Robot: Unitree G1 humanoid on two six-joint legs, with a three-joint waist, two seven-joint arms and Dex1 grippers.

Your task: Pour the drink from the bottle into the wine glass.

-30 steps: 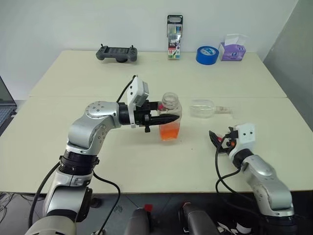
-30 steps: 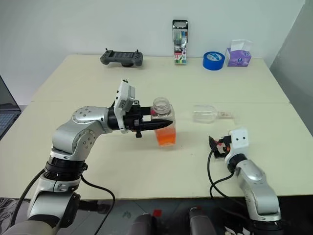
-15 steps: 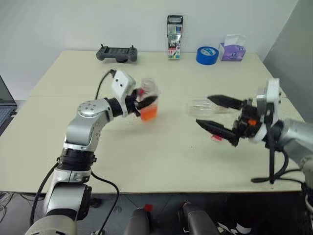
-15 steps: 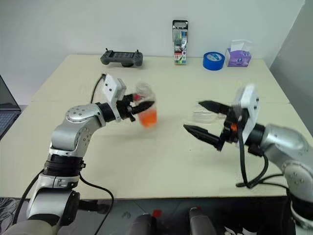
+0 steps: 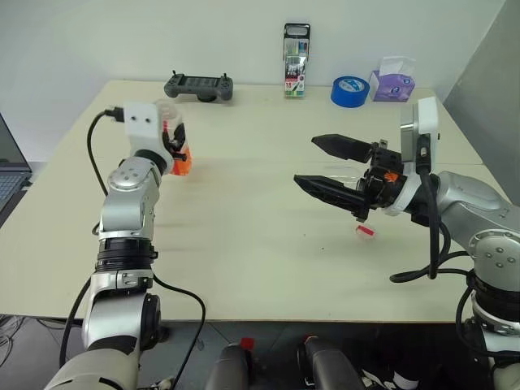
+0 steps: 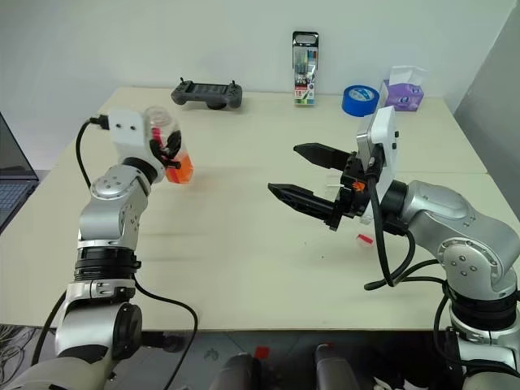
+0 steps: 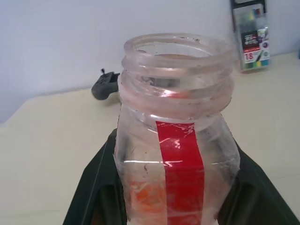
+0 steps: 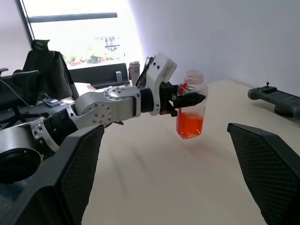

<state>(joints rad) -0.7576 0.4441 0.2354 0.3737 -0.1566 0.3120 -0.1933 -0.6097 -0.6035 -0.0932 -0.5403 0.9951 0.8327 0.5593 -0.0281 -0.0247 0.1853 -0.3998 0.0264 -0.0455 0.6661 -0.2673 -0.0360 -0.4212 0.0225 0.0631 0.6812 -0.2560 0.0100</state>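
**Uncapped bottle aloft, glass down behind my right gripper**

Head views: my left gripper is clamped on the bottle, lifted above the table, well left of the wine glass. The glass seems to lie on its side behind my wide-open, empty right gripper; a clumsy grab could roll it.

Left wrist view: the neck has no cap, so any tilt spills the drink.

Right wrist view: the bottle hangs upright, a game controller beyond it.

A plain white wall backs two pale beige tables pushed together.
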